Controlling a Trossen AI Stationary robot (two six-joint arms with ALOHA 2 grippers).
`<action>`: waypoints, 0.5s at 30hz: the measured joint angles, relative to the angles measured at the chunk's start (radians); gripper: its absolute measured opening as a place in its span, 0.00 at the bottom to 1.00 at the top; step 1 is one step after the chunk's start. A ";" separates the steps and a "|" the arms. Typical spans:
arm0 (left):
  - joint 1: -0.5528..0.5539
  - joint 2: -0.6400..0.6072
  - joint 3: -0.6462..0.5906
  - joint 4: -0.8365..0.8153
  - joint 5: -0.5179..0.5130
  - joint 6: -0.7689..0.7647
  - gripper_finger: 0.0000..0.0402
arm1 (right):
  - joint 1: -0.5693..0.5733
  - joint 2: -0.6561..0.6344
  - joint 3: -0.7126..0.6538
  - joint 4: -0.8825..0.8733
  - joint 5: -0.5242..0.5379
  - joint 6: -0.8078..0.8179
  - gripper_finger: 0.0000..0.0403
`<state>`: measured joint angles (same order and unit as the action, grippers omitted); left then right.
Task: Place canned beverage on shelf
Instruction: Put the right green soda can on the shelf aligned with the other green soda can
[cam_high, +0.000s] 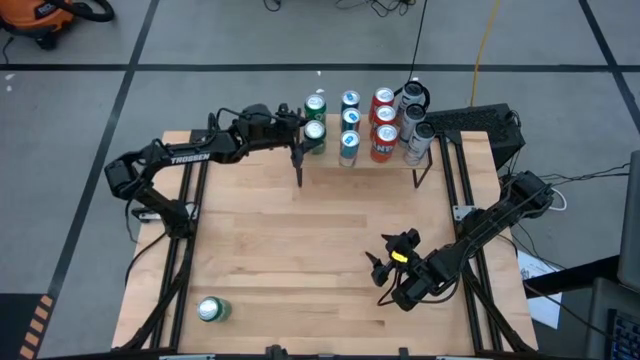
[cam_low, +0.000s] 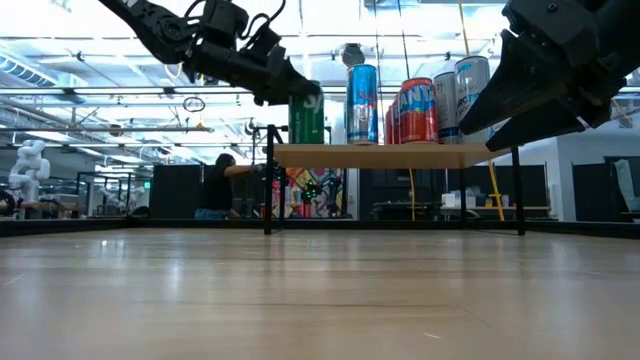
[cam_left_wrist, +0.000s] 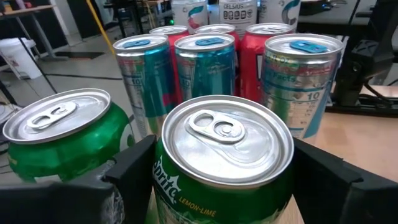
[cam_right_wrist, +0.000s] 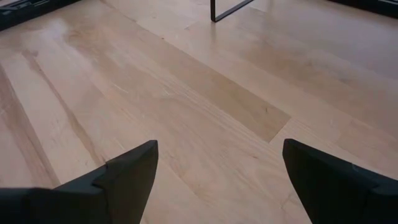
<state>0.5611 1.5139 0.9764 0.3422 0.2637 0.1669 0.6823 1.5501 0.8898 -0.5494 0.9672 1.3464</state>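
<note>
A green Sprite can (cam_left_wrist: 224, 155) stands upright at the left end of the shelf (cam_low: 400, 155), and my left gripper (cam_high: 308, 131) is letting go of it. It is the nearer of two green cans in the high view (cam_high: 314, 131). The other, a dented green can (cam_left_wrist: 56, 137), stands just behind it. Blue, red and silver cans fill the remainder of the shelf. My right gripper (cam_high: 383, 262) hangs open over the bare table at the near right, holding nothing. My left gripper is opening around the Sprite can's side wall (cam_left_wrist: 163, 186) just under the top rim, one finger (cam_left_wrist: 134, 168) on each side. The fingers come in almost level from the table's left. The can is upright, and in the low view its bottom (cam_low: 306, 142) meets the shelf board.
Several more cans crowd the shelf: teal-blue ones (cam_left_wrist: 205, 68), red ones (cam_low: 418, 110) and tall silver ones (cam_high: 412, 120). Another green can (cam_high: 212, 310) stands on the table at the near left. The shelf's black legs (cam_high: 298, 175) stand on the far part of the table.
</note>
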 joint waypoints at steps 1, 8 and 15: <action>0.003 0.000 0.000 0.000 0.006 0.000 0.73 | 0.000 0.000 0.000 0.000 0.000 0.000 0.83; 0.004 0.001 0.000 0.001 -0.006 -0.003 0.81 | 0.000 0.000 0.000 0.001 0.000 0.001 0.83; 0.004 0.003 -0.004 0.033 -0.029 -0.001 0.94 | 0.000 0.000 0.000 0.001 0.000 0.002 0.83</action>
<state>0.5655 1.5171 0.9726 0.3750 0.2348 0.1659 0.6825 1.5501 0.8898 -0.5488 0.9672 1.3487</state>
